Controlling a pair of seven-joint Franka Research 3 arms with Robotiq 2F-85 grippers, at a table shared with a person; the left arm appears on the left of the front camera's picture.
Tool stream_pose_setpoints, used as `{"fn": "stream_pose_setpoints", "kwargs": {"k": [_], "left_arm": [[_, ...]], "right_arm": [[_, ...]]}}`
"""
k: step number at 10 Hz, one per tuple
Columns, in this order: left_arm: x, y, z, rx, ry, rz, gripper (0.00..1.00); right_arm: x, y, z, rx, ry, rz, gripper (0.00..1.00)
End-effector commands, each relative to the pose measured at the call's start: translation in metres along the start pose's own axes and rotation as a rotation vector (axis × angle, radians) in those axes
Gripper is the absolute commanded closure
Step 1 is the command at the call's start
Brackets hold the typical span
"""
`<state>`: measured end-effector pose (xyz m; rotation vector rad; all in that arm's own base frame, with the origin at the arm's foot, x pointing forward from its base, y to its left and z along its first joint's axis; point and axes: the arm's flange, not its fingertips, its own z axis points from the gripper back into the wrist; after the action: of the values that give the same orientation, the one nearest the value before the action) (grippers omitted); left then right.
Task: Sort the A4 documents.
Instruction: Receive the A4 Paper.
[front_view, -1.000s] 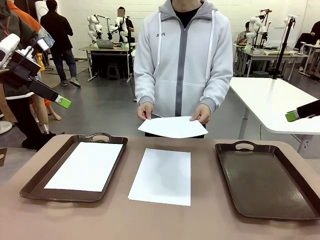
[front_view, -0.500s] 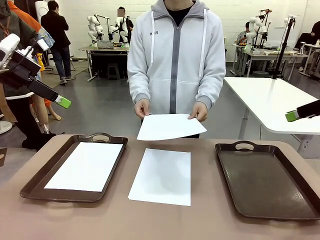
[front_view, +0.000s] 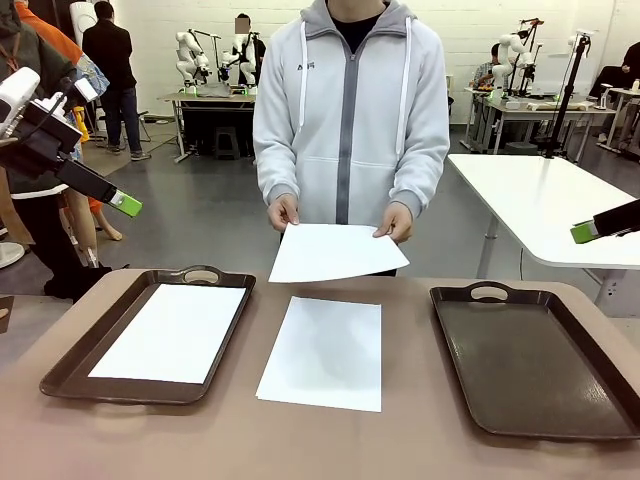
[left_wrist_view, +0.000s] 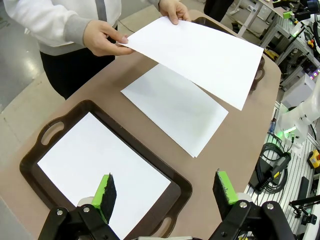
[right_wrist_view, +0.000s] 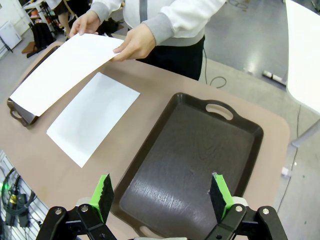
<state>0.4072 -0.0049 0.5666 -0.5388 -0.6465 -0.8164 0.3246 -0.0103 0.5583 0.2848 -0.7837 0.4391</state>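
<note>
Three A4 documents show. One lies in the left brown tray, a white sheet. A second sheet lies flat on the table between the trays. The third sheet hangs above the table's far edge, held at its far corners by the person's two hands. My left gripper is open, high above the left tray. At the right edge my right gripper stands open above the right tray, with nothing between its fingers.
The right brown tray holds nothing. The person in a grey zip hoodie stands at the far side of the table. A white table stands behind at the right. Other people and tables are farther back.
The person has straightened up and raised the held sheet slightly, shifting it a little to the left. Neither arm has moved, and the two lying sheets are unchanged.
</note>
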Motion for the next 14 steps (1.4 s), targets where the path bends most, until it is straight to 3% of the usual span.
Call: {"fn": "stream_pose_setpoints", "kwargs": {"k": [1,14], "left_arm": [[0.0003,-0.0004,0.0002,0.001,-0.001,-0.001,0.00],[0.0003,-0.0004,0.0002,0.001,-0.001,-0.001,0.00]], "right_arm": [[-0.0004,-0.0004,-0.0010,0.016,-0.004,-0.002,0.00],[-0.0004,-0.0004,-0.0010,0.016,-0.004,-0.002,0.00]]}}
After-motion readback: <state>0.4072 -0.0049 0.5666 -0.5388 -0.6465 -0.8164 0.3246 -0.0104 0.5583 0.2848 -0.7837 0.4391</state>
